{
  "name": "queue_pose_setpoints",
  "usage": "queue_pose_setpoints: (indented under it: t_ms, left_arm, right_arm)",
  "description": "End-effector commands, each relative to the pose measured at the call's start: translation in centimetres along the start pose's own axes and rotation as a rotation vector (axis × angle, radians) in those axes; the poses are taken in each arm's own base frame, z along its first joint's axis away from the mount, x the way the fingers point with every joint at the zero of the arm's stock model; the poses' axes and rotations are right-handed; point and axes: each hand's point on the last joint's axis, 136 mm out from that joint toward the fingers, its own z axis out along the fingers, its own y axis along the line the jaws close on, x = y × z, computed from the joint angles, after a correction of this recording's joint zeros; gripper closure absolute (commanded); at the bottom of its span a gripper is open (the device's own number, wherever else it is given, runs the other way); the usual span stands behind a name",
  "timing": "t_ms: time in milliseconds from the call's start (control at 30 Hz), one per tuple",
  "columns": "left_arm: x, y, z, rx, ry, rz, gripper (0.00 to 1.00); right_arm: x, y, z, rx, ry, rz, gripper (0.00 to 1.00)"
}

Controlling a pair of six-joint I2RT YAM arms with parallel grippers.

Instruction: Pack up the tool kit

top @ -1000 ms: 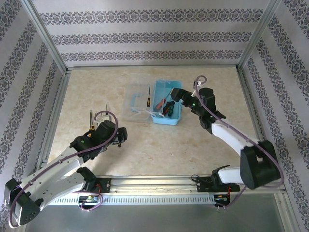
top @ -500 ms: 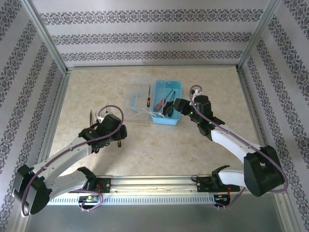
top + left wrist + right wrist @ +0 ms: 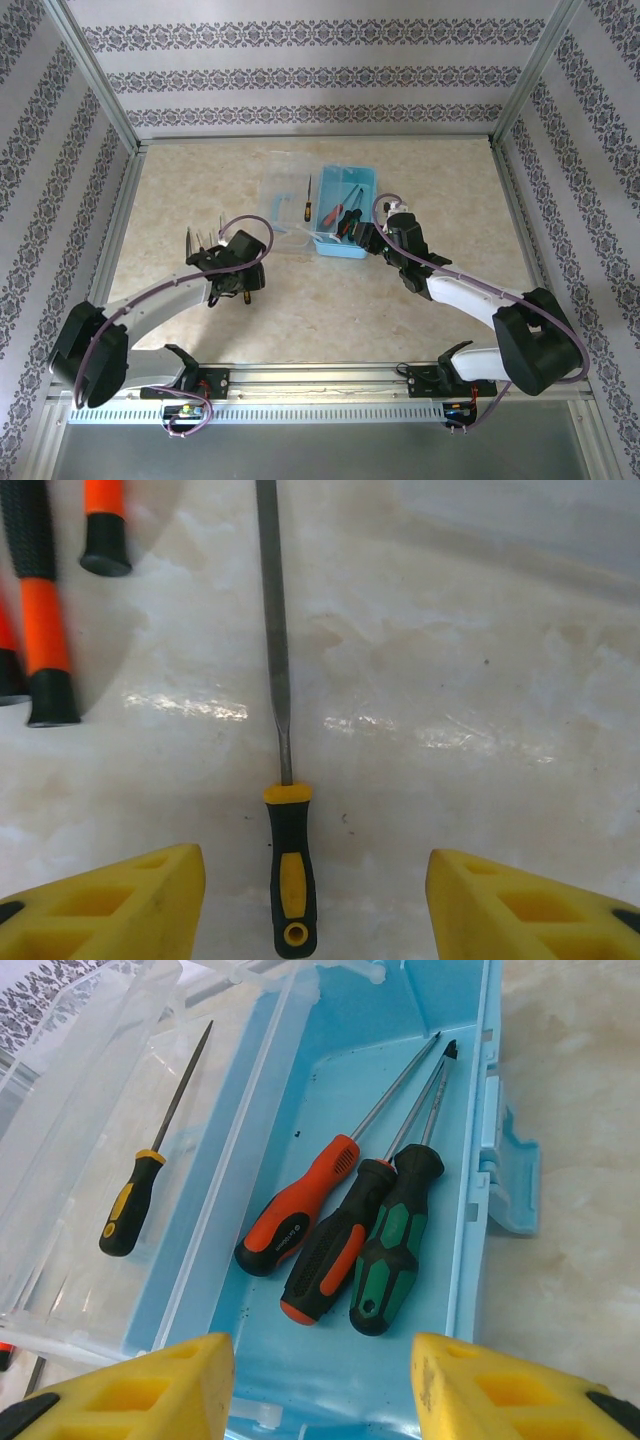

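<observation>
Blue box point(image 3: 473, 1215): three screwdrivers point(image 3: 338, 1243), seemingly touching

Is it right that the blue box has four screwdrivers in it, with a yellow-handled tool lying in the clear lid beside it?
Not quite. The blue box holds three screwdrivers, not four: orange-handled, black-and-orange and green-and-black, as the right wrist view shows. The yellow-handled tool does lie in the clear lid beside it.

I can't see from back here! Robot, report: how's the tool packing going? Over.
Left gripper open over yellow-handled file on table. Right gripper open above blue box, three screwdrivers inside. Orange-and-black-handled tools beside file, not touching.
</observation>
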Motion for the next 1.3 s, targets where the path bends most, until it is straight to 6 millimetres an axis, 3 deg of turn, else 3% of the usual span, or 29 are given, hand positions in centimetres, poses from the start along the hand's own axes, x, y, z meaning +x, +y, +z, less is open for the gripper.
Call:
queue_pose_setpoints:
  t_ms: [0,133,467,767,1000,1267]
  left_arm:
    - [-0.8,-0.8,0.6,0.014,0.012,0.008,0.42]
    - [0.1,0.3,1.5,-0.061,0.06,0.013,0.52]
    - [3.3,1.0,3.2,-0.03,0.123,-0.008,0.55]
    - [3.5,1.9,3.9,-0.069,0.104,-0.006,0.81]
    - [2.8,1.6,2.2,-0.032,0.072,0.028,0.88]
    - [0.7,2.7,-3.0,-0.042,-0.015,0.069,0.88]
  right_arm:
    - [-0.8,1.1,-0.1,-0.038,-0.032,-0.008,0.5]
    - [-0.9,1.2,-0.3,-0.04,-0.036,-0.002,0.5]
    - [-0.9,1.5,-0.4,-0.051,-0.031,0.006,0.5]
    - [-0.8,1.9,-0.4,-0.073,-0.015,0.017,0.48]
    - [-0.7,2.8,-0.5,-0.113,0.006,0.023,0.48]
    - [-0.5,3.2,-0.4,-0.136,0.019,0.031,0.48]
